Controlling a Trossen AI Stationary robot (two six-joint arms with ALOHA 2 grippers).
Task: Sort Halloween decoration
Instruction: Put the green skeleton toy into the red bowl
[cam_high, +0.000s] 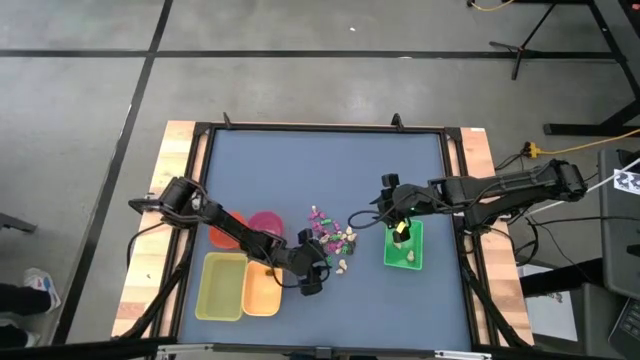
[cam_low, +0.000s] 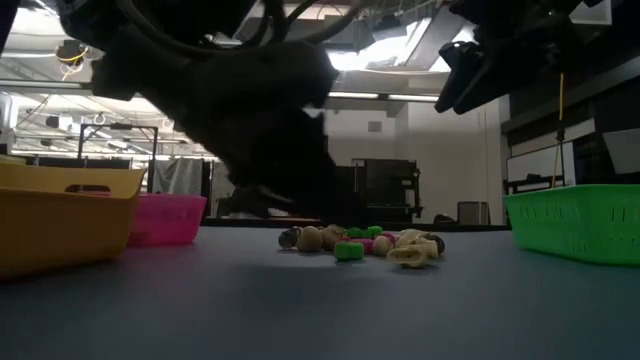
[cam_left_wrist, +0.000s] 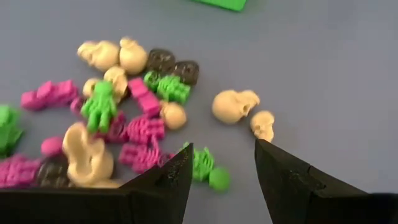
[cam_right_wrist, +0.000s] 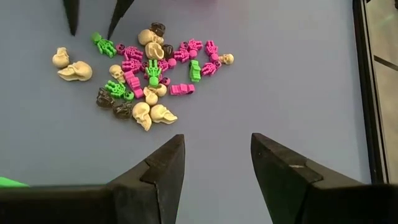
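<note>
- The high view alone lays out the whole table: the pile of Halloween trinkets (cam_high: 332, 238) sits mid-table, between the pink bowl (cam_high: 266, 222) and the green tray (cam_high: 404, 247), with a yellow tray (cam_high: 222, 286) and an orange tray (cam_high: 262, 292) near the front edge.
- In it the left gripper (cam_high: 312, 283) hangs just beside the pile's front; the right gripper (cam_high: 392, 203) is over the far end of the green tray. A small yellow-and-dark piece in that tray is too small to identify.
- The left wrist view resolves the pile into cream skulls (cam_left_wrist: 231, 106), magenta skeletons (cam_left_wrist: 142, 130), green skeletons (cam_left_wrist: 99, 106) and dark brown skulls (cam_left_wrist: 186, 71). The left claw's fingers (cam_left_wrist: 171, 177) stand apart, released, with a green skeleton figure (cam_left_wrist: 205, 169) on the table between them, not gripped.
- The right wrist view shows the pile from the other side and the right claw's fingers (cam_right_wrist: 158, 171) apart, holding nothing, above bare blue table (cam_right_wrist: 298, 81).
- The low view shows the pile at table level, but the arms there are dark shapes; only the right claw can be made out.
- The orange tray is partly hidden under the left arm.
</note>
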